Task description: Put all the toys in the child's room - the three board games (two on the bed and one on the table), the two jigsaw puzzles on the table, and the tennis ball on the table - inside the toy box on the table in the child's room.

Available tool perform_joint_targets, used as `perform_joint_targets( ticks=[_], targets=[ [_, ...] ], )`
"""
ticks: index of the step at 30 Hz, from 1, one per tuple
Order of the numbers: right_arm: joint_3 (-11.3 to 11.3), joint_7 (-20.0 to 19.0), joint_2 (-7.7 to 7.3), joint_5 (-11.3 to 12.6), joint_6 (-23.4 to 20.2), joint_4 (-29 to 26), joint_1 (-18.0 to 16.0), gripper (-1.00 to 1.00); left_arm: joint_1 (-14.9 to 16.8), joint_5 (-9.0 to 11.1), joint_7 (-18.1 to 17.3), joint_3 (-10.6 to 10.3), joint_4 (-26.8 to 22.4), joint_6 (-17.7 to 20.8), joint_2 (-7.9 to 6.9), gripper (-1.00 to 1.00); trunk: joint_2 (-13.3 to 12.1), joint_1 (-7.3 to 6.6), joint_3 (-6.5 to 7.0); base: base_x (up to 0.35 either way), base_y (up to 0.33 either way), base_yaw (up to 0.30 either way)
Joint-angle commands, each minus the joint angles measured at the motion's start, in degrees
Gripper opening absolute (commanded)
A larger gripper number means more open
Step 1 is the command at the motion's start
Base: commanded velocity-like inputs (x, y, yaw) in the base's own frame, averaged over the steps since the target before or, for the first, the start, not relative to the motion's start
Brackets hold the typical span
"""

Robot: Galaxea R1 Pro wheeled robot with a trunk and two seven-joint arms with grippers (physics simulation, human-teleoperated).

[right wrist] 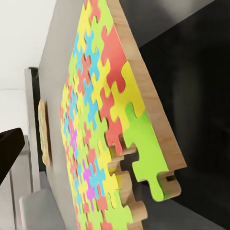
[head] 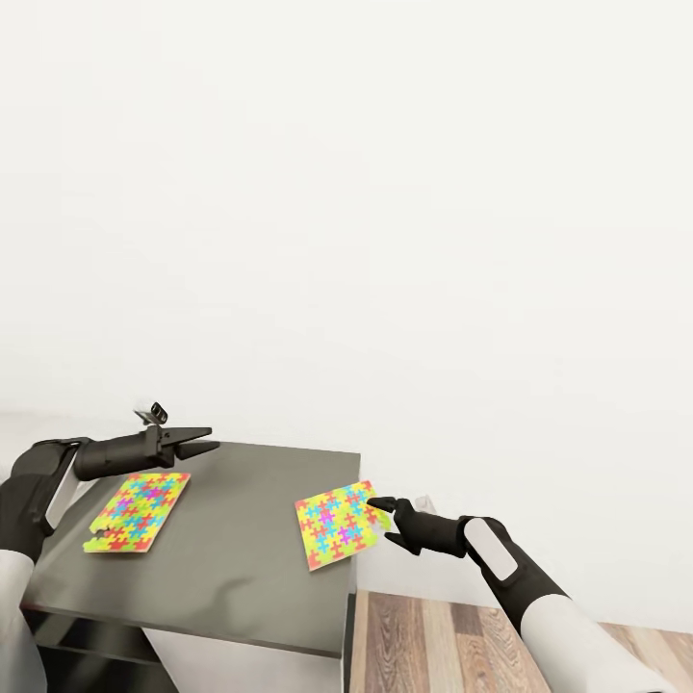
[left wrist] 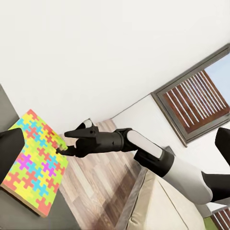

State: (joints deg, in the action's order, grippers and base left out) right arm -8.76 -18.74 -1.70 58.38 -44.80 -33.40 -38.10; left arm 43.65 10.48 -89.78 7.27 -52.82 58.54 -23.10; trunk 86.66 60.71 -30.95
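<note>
Right pincer (head: 382, 516) open at multicoloured jigsaw puzzle (head: 338, 523) overhanging table (head: 241, 568) edge; left pincer (head: 204, 442) open.

Both arms: white shells on the upper segments, matte black casing from the forearm to the wrist. Right forearm (head: 493, 551) carries a pale grey oblong panel set into the black housing. Left gripper (head: 204, 444) and right gripper (head: 382, 516) are black, with tapered, pointed jaws. A small dark camera block with a lens (head: 157, 415) sits atop the left wrist.
</note>
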Motion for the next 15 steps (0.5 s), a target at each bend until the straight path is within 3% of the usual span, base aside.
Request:
perform_joint_targets(
  ticks=[1,14,15],
  targets=[
    [-0.2,-0.3,-0.06,-0.2,0.0,0.0,0.0,1.00,0.0,0.0,-0.2,0.0,0.0,0.6,-0.01,1.00,0.0,0.00,-0.06,0.000,0.029,0.000],
    [-0.2,-0.3,-0.06,-0.2,0.0,0.0,0.0,1.00,0.0,0.0,-0.2,-0.1,0.0,0.5,0.04,1.00,0.0,0.00,-0.06,0.000,0.005,0.000],
    [-0.2,-0.3,-0.06,-0.2,0.0,0.0,0.0,-1.00,0.0,0.0,-0.2,-0.1,0.0,0.5,0.05,1.00,0.0,0.00,-0.06,0.000,0.000,0.000]
  ],
)
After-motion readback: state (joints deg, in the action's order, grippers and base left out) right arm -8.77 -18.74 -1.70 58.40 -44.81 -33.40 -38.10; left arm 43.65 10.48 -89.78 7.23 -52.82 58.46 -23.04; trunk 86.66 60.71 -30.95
